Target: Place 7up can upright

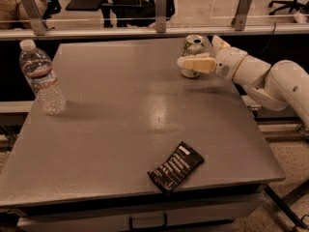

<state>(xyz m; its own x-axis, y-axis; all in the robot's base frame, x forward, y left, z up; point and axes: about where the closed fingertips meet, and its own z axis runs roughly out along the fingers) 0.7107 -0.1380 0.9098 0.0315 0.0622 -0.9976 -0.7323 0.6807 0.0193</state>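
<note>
The 7up can [193, 46] is a small silver can with a shiny top. It stands upright on the grey table [120, 129] near the far right edge. My gripper [198, 51] reaches in from the right and straddles the can at mid height. The near finger [195, 64] crosses in front of the can's lower half, and the far finger [217, 41] angles away behind its right side. The fingers look spread, so the gripper is open around the can.
A clear plastic water bottle [41, 79] stands upright at the table's left edge. A flat black snack wrapper [175, 166] lies near the front edge. A railing with metal posts [161, 4] runs behind the table. My white arm [270, 79] overhangs the right edge.
</note>
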